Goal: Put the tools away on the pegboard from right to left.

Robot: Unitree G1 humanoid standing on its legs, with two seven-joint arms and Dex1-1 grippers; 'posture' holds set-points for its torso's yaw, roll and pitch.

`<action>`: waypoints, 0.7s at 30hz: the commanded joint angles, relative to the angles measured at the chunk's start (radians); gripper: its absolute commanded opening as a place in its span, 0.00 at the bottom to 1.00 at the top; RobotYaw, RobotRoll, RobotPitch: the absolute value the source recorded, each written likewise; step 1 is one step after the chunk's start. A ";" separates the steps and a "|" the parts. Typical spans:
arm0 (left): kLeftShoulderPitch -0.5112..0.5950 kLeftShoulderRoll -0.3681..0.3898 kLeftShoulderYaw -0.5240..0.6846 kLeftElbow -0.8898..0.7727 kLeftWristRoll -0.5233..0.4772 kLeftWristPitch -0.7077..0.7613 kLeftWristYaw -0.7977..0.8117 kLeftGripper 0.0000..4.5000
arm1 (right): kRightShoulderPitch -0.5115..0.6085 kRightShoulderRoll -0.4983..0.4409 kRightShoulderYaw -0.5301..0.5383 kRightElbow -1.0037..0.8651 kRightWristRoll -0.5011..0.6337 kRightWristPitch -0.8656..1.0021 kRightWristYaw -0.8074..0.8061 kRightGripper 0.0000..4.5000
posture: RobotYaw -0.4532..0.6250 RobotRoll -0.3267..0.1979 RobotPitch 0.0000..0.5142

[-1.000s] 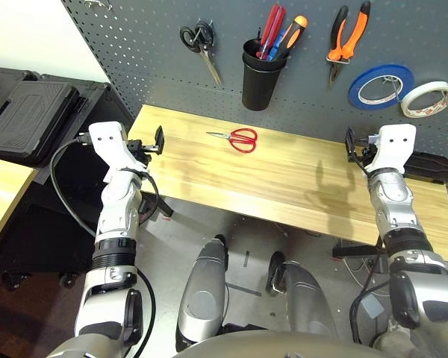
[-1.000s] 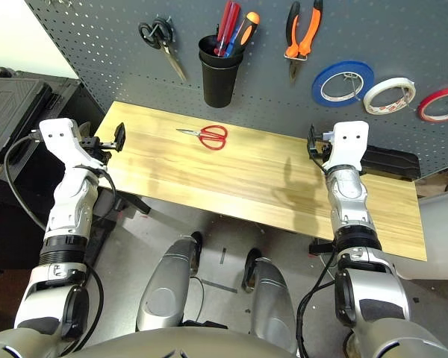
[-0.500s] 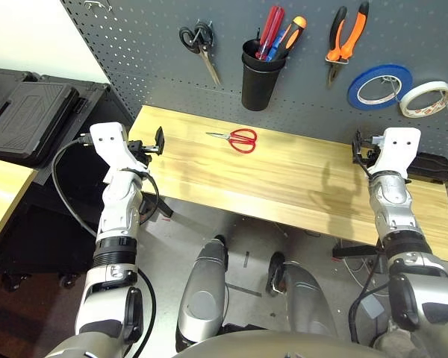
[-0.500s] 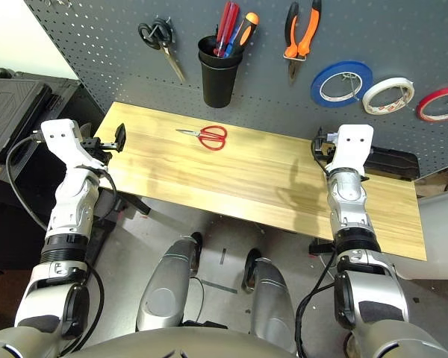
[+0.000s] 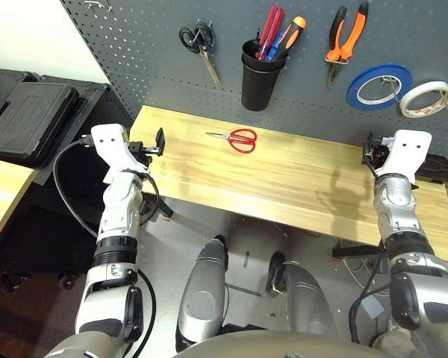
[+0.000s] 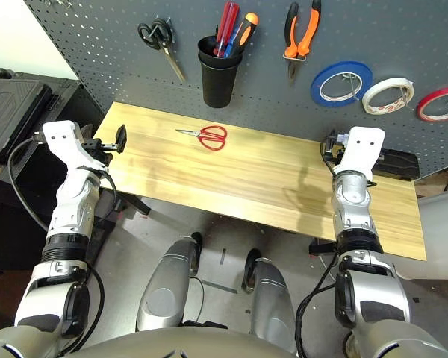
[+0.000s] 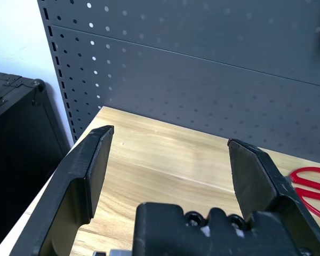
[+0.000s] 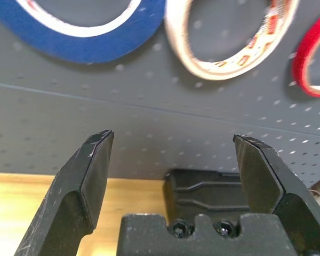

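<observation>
While the red-handled scissors (image 6: 212,137) lay on the wooden surface (image 6: 231,171), both claws — left claw (image 7: 172,136) and right claw (image 8: 174,137) — were spread, holding nothing.

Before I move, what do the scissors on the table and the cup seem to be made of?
Scissors: blades look like bare steel, silvery; handles probably plastic-coated, smooth glossy red. Cup: likely plastic, plain black with a soft sheen, though painted metal is possible.

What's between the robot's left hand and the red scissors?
Just bare table between the left hand and the red scissors, seen in the left eye view.
</observation>
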 commanded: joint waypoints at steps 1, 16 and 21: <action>-0.001 0.006 -0.002 0.022 -0.004 -0.012 -0.013 0.99 | 0.024 -0.014 -0.018 0.023 -0.011 -0.025 -0.011 1.00 | 0.68 0.62 0.37; -0.015 0.014 0.000 0.050 -0.002 -0.029 -0.025 0.99 | 0.023 -0.014 -0.012 0.051 -0.015 -0.073 0.035 1.00 | 0.68 0.62 0.34; 0.006 0.008 -0.014 0.054 0.009 -0.026 -0.027 0.99 | 0.040 -0.012 0.017 0.030 -0.018 -0.050 0.125 1.00 | 0.68 0.62 0.35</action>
